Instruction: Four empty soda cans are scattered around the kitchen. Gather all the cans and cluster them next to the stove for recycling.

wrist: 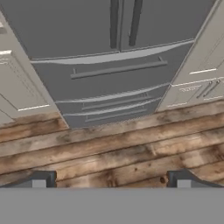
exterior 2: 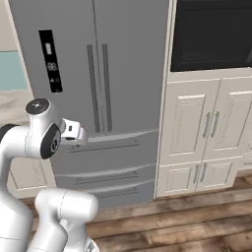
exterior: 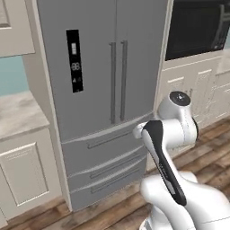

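Left base view: the white arm (exterior: 168,148) is folded in front of the tall grey fridge (exterior: 99,90), with a beige counter (exterior: 18,112) to the left and a black wall oven (exterior: 197,27) upper right. Right base view: cream cabinets (exterior 2: 206,133) stand under that oven. Hand view: the gripper (wrist: 111,179) hangs over the wood plank floor (wrist: 113,148), fingers spread wide and empty. No view lets me tell where the soda cans or the stove are.

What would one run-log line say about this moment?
gripper: open, holding nothing | facing: tall grey fridge, wood plank floor | black wall oven: right of fridge | cans, stove: none seen
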You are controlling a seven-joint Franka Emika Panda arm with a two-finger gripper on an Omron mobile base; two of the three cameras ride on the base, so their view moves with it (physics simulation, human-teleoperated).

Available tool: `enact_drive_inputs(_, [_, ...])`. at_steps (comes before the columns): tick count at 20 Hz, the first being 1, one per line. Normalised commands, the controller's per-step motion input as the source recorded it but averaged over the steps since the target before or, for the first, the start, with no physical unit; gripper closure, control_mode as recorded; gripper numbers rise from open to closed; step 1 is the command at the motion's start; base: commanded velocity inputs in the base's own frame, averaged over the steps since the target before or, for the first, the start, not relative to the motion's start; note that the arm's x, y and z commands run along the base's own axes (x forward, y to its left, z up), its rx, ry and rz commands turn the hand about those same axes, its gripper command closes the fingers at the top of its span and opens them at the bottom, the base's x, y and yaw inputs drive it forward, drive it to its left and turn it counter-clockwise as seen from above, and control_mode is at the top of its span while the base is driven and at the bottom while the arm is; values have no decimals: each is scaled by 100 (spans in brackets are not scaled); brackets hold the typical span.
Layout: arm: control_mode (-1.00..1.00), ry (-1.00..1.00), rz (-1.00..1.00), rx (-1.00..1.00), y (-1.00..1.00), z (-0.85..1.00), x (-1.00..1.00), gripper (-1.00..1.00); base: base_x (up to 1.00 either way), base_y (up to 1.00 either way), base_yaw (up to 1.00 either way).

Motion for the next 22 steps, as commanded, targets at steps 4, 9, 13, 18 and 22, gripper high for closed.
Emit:
enact_drive_inputs(4, [100,0,0,0,0,0,0,-100,0,-44,-38])
enact_drive_inputs(9, [100,0,0,0,0,0,0,-100,0,-30,-43])
enact_drive_inputs(13, [100,0,0,0,0,0,0,-100,0,-10,-47])
enact_drive_inputs(18, [100,0,0,0,0,0,0,-100,0,-2,-48])
enact_drive_inputs(22, [100,0,0,0,0,0,0,-100,0,0,-46])
